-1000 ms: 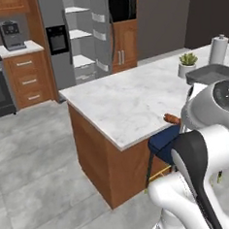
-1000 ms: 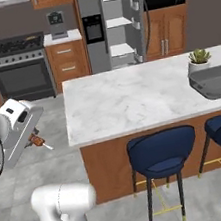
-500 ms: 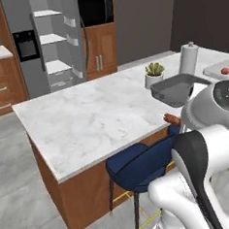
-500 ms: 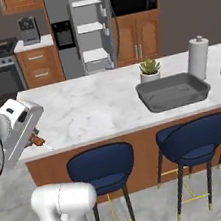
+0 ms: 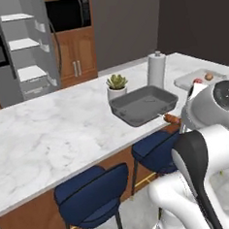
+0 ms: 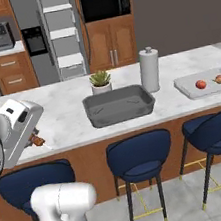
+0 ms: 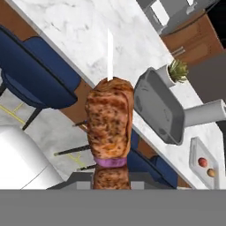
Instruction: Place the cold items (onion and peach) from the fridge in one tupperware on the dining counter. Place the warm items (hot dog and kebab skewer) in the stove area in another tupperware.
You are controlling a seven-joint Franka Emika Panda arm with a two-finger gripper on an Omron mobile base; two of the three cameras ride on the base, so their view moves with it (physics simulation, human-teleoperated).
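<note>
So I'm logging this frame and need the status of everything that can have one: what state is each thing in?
gripper: shut on the kebab skewer
kebab skewer: held, off the counter
grey tupperware: on the counter, nothing in it
white tupperware: on the counter, holds the peach and onion
peach: in the white tupperware
onion: beside the peach
fridge: door open

The kebab skewer (image 7: 108,128) in my jaws looks rough and charred; the counter (image 5: 50,136) is glossy marble, its tupperware (image 6: 118,105) perhaps matt plastic.

Brown kebab skewer (image 7: 108,123), grey tupperware (image 6: 117,105)
</note>
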